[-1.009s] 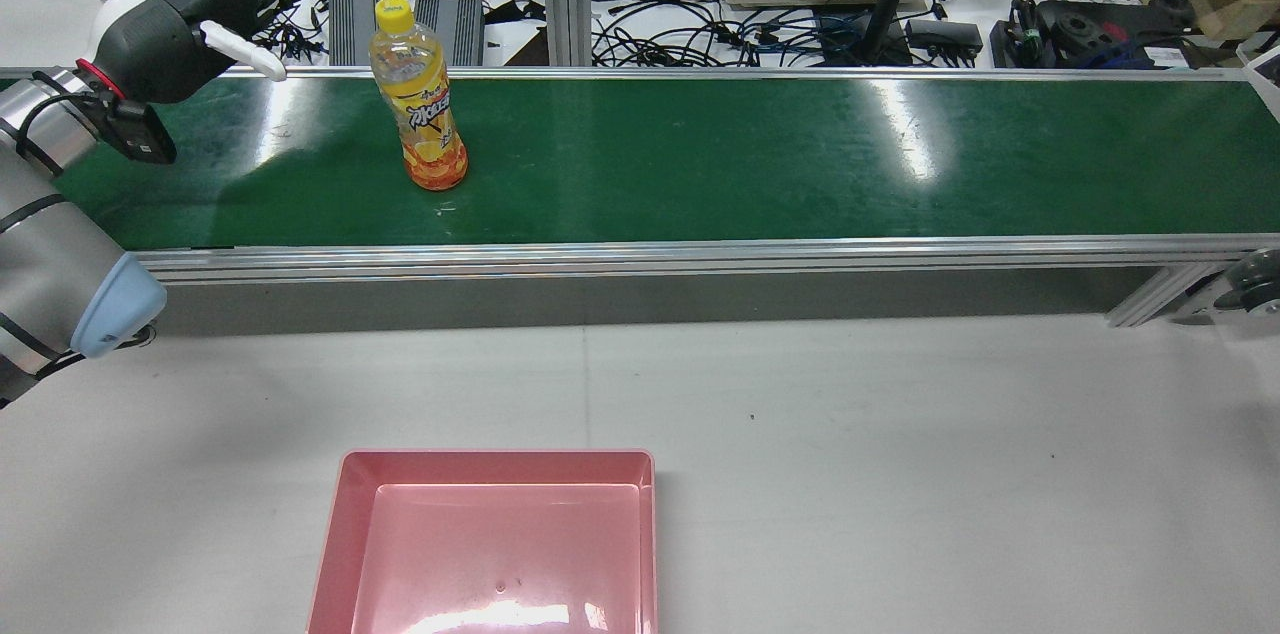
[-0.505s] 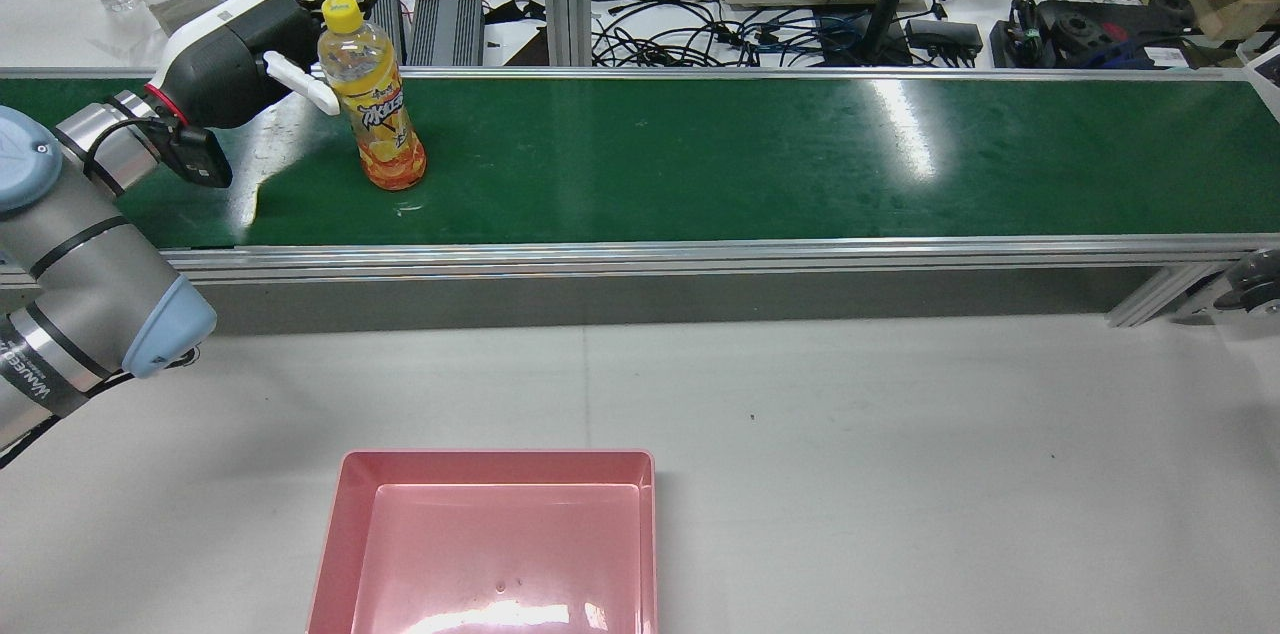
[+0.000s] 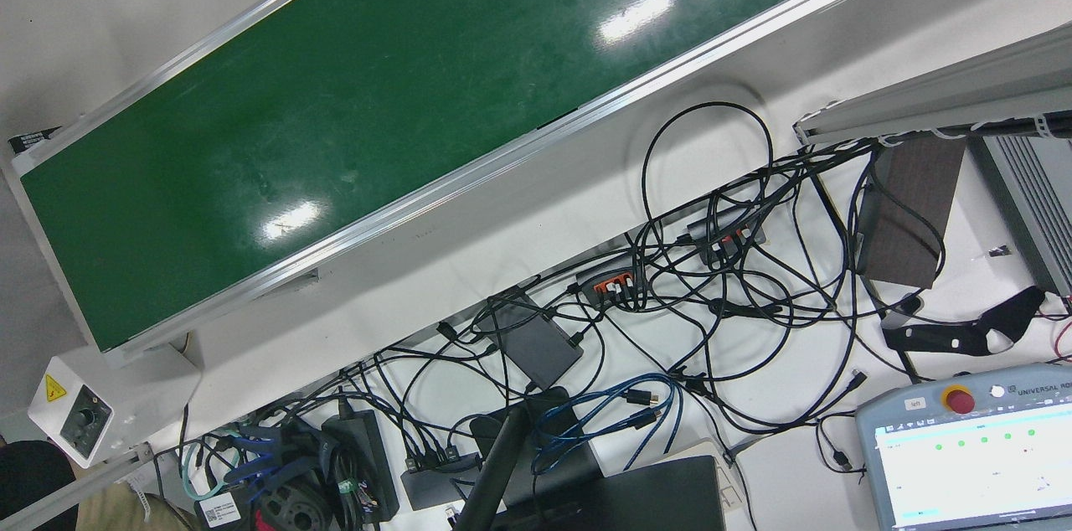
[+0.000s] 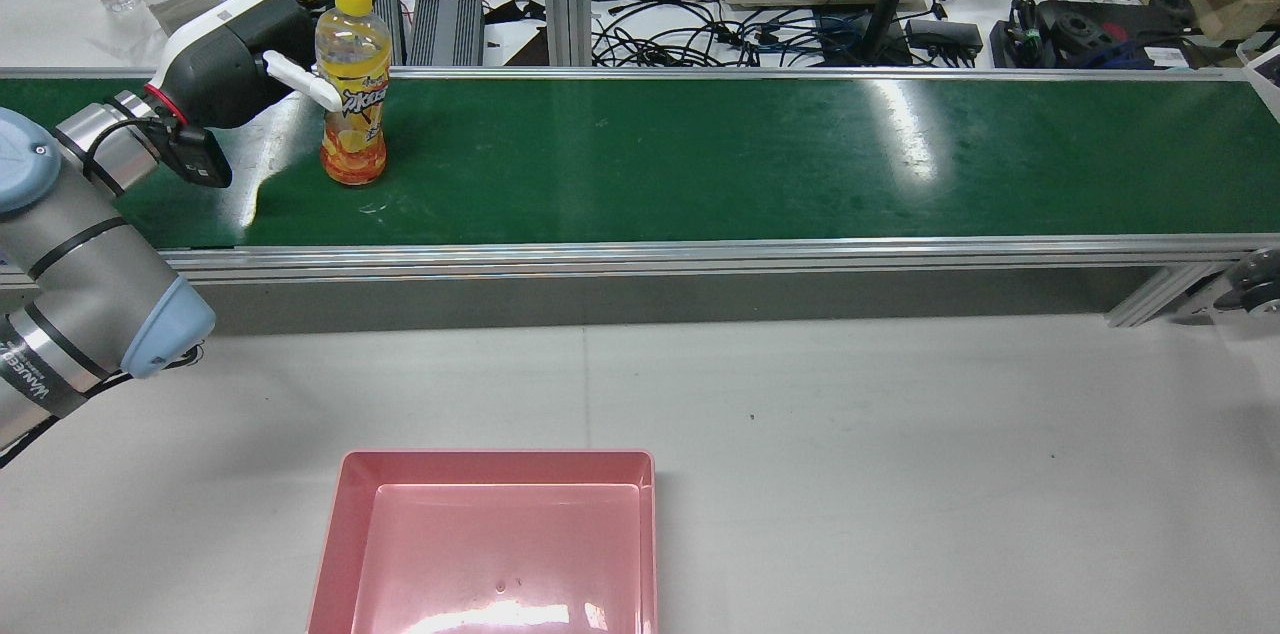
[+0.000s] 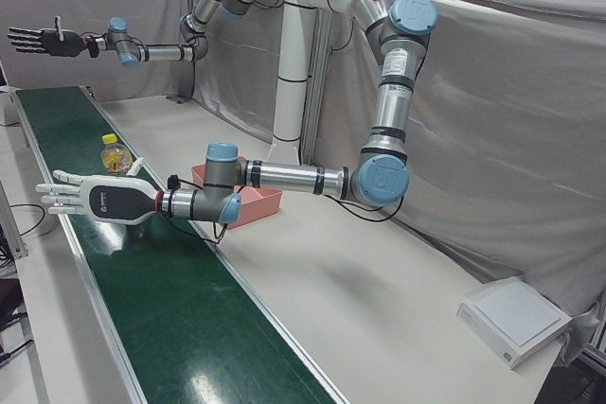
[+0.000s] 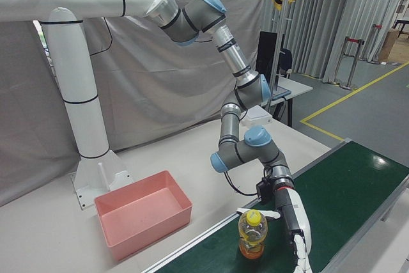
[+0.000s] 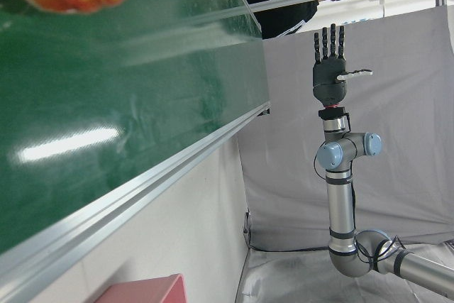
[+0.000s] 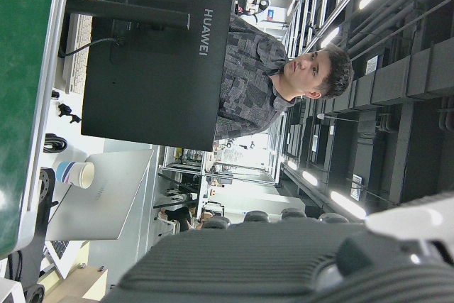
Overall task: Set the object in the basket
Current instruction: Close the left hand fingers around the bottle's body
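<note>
One clear plastic bottle of orange drink with a yellow cap (image 4: 352, 94) stands upright on the long green belt (image 4: 760, 159). The left hand (image 4: 235, 54) beside it is spread open, holding nothing.

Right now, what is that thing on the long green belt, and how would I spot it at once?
Find the green conveyor belt that runs across the station, and follow it toward the robot's left hand. Standing upright there, by the open fingers, is a clear drink bottle. Its yellow cap and orange-and-yellow label set it apart; nothing else stands on the belt.
</note>
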Motion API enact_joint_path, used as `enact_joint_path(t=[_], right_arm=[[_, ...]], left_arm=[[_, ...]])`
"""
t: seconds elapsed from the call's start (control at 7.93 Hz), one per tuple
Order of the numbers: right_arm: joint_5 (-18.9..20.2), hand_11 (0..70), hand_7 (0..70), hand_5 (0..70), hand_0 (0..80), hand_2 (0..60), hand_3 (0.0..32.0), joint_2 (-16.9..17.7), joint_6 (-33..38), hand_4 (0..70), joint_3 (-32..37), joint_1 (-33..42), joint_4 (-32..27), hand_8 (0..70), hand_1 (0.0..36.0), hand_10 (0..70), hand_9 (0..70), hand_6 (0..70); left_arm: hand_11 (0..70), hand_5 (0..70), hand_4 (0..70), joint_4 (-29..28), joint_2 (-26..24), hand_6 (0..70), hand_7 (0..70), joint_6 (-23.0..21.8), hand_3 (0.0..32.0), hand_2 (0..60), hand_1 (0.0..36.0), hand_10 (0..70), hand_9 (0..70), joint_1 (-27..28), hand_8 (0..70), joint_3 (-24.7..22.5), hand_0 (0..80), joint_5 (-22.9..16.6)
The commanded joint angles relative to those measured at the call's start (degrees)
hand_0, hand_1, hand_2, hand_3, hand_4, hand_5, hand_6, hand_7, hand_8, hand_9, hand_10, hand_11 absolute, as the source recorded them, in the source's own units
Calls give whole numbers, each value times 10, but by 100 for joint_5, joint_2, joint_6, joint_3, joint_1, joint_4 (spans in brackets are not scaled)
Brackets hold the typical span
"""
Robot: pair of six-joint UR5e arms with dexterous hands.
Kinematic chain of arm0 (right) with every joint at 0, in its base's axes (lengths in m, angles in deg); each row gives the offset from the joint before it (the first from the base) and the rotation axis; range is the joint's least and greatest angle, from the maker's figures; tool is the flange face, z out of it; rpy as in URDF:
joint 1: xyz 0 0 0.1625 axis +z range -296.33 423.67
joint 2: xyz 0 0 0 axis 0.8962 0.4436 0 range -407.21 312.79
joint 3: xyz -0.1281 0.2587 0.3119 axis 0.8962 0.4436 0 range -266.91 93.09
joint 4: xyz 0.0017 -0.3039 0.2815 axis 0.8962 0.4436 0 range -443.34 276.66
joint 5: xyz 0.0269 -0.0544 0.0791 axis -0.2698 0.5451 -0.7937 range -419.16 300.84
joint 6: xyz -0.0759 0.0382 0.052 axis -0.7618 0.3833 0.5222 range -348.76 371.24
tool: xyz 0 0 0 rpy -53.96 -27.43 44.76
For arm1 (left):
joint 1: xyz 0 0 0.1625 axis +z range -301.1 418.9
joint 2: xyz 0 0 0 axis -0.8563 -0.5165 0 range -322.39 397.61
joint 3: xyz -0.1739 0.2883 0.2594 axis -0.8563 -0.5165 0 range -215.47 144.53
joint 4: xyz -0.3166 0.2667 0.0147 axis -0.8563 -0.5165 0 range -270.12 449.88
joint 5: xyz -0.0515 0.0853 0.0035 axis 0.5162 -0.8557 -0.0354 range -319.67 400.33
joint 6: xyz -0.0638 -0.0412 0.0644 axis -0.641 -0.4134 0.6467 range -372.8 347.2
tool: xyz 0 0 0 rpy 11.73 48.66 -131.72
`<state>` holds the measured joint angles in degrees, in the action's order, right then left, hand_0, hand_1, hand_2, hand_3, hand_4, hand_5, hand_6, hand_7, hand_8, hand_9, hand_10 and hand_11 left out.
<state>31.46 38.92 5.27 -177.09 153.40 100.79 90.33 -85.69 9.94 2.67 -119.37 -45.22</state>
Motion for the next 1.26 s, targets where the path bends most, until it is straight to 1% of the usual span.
enact_joint_path(t=[0.0,0.13,0.25,0.38,0.5,0.63,0.76,0.88,1.01,1.14], right_arm=[[0,0,0,0,0,0,0,0,0,0,0,0,0,0,0,0,0,0],[0,0,0,0,0,0,0,0,0,0,0,0,0,0,0,0,0,0],[0,0,0,0,0,0,0,0,0,0,0,0,0,0,0,0,0,0],[0,0,0,0,0,0,0,0,0,0,0,0,0,0,0,0,0,0],[0,0,0,0,0,0,0,0,0,0,0,0,0,0,0,0,0,0],[0,0,0,0,0,0,0,0,0,0,0,0,0,0,0,0,0,0],[0,0,0,0,0,0,0,0,0,0,0,0,0,0,0,0,0,0],[0,0,0,0,0,0,0,0,0,0,0,0,0,0,0,0,0,0],[0,0,0,0,0,0,0,0,0,0,0,0,0,0,0,0,0,0],[0,0,0,0,0,0,0,0,0,0,0,0,0,0,0,0,0,0]], left_arm=[[8,149,94,-578,479,0,16,-51,0,0,59,0,25,-3,12,41,538,21],[6,143,86,-824,744,0,22,-51,0,0,56,0,30,-28,17,50,533,29],[3,164,96,-844,773,0,22,-103,0,0,57,0,27,-80,17,-2,537,30],[14,204,99,-844,825,0,31,-139,0,0,61,2,61,-81,44,-90,536,21],[127,332,137,-827,921,0,53,-148,0,0,98,78,115,-81,86,-239,546,21],[421,518,332,-809,922,5,135,-174,0,0,152,283,218,-81,144,-319,580,21],[700,700,700,-818,992,191,372,-209,0,120,179,559,492,-64,339,-389,628,29],[700,700,700,-853,1027,453,620,-209,0,268,153,700,700,-20,577,-407,615,30],[700,700,700,-853,1054,603,700,-209,0,559,181,700,700,-11,700,-425,580,30],[700,700,700,-853,1054,699,700,-209,0,600,217,700,700,-2,700,-529,560,21]])
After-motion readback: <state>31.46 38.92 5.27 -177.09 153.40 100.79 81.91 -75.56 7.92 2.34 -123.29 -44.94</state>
